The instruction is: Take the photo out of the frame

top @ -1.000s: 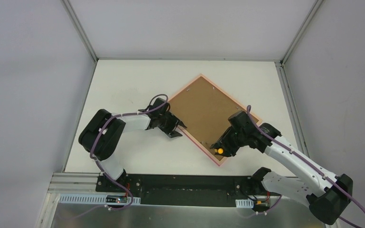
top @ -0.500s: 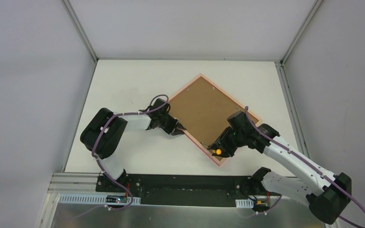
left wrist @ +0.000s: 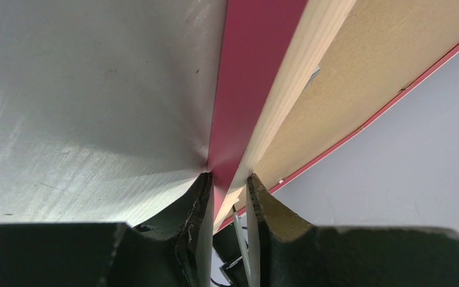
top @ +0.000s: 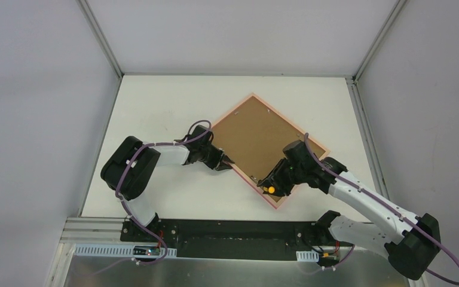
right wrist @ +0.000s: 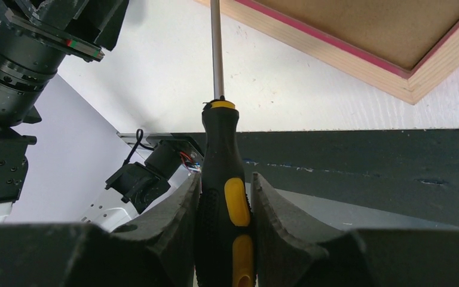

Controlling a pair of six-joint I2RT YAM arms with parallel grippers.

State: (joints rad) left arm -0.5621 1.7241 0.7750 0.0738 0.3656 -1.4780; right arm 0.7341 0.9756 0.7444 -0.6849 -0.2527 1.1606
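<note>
The pink frame (top: 252,96) lies face down on the white table, turned like a diamond, its brown back board (top: 257,134) up. The photo is hidden beneath that board. My left gripper (top: 227,162) is shut on the frame's left edge; in the left wrist view its fingers (left wrist: 228,179) pinch the pink and pale wood rim (left wrist: 257,60). My right gripper (top: 273,181) is shut on a black and yellow screwdriver (right wrist: 221,155). The steel shaft (right wrist: 216,48) points at the frame's near-left edge (right wrist: 358,57), beside its near corner.
Grey walls with aluminium posts (top: 101,42) close the table on three sides. A black base rail (top: 239,230) runs along the near edge. The left arm's motors (right wrist: 30,54) show in the right wrist view.
My left gripper has shut on the frame's left edge. The right arm has shifted a little to the left along the frame's edge with the screwdriver.
</note>
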